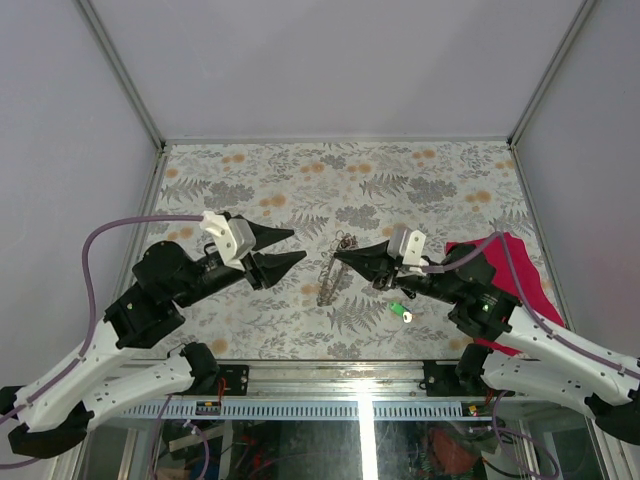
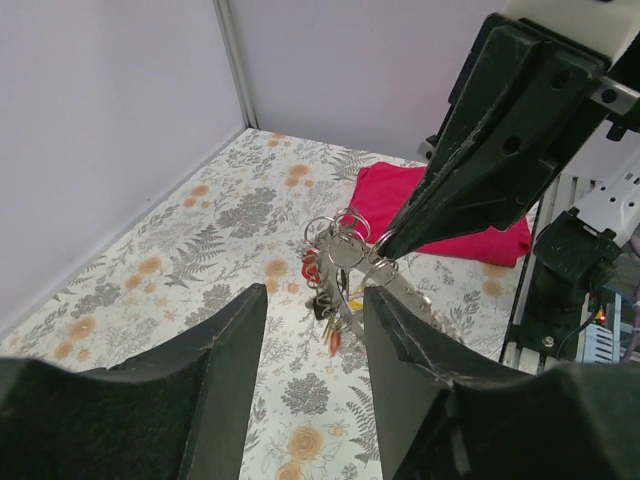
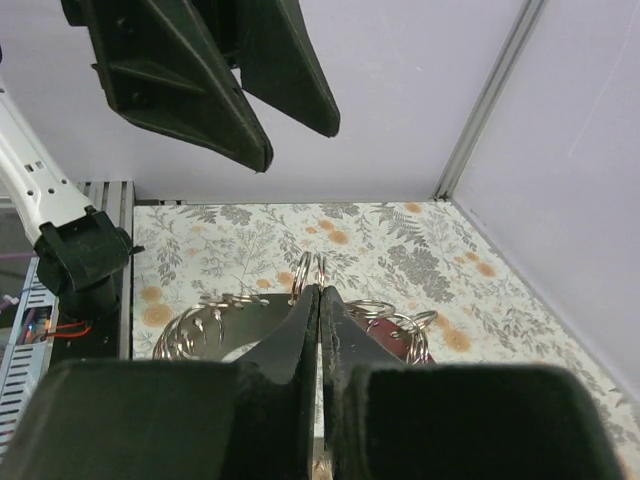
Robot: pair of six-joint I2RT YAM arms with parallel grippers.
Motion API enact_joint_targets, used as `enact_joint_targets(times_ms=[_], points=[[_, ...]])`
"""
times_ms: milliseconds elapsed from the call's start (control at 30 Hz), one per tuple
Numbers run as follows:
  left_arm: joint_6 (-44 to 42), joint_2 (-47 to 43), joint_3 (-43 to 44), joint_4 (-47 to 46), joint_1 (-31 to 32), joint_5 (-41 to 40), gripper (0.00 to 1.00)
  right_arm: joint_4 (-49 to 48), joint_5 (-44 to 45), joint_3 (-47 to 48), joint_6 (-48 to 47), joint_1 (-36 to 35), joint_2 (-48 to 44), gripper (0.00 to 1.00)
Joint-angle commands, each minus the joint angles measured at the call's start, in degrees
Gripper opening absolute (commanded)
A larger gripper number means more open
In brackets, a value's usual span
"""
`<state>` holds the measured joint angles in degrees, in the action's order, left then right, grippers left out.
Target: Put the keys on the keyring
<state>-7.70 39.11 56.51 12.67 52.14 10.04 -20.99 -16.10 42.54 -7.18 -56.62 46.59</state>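
Grey walls close in a table [image 1: 200,180] spread with a leaf-and-flower cover. Raised above its middle, the right gripper [image 1: 337,254] has its fingers pressed together on the thin wire of the keyring [image 3: 303,272]. The chain [image 1: 328,285] hangs from the ring, well above the cover. A few keys [image 2: 322,280], red heads among them, already dangle in a bunch under the ring. Just left of it, the left gripper [image 1: 298,246] points at the ring with its fingers apart and nothing between them. One green key [image 1: 397,308] lies loose on the cover, near the right arm. A red cloth [image 1: 525,275] sits at the right edge.

The ring looks light, stiff and springy, and its smooth wire will likely slide or twist in a pinch. The chain and hanging keys will swing and drag it round, so a firm hold at the rim, away from the split, seems best. The loose key is small, flat and light. Its plastic head offers the better grip and leaves the metal eye free to thread. It probably skids on the cover if nudged.
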Motion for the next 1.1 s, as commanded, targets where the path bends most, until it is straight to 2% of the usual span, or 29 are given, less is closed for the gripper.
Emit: enact_joint_targets(times_ms=[0,167,467,767,1067], points=[[3.05,0.41,0.45,-5.1,0.32,-0.67,0.45,2.61,-3.21,5.61,-6.04,-0.18,-2.61,0.0],[5.61,1.75,0.71,-6.99,0.28,-1.13,0.45,5.38,-4.38,6.05,-8.07,-0.16,-3.67,0.0],[6.78,4.05,-1.14,-10.87,0.25,2.21,0.42,2.84,-6.44,4.83,-6.61,-0.18,-4.27,0.0],[5.51,6.46,-1.5,-10.28,0.26,2.84,0.41,2.01,-7.18,4.93,-5.28,-0.21,-4.8,0.0],[2.83,7.36,0.26,-6.08,0.31,9.8,0.4,1.75,-6.32,4.7,-5.65,-0.23,-5.42,0.0]])
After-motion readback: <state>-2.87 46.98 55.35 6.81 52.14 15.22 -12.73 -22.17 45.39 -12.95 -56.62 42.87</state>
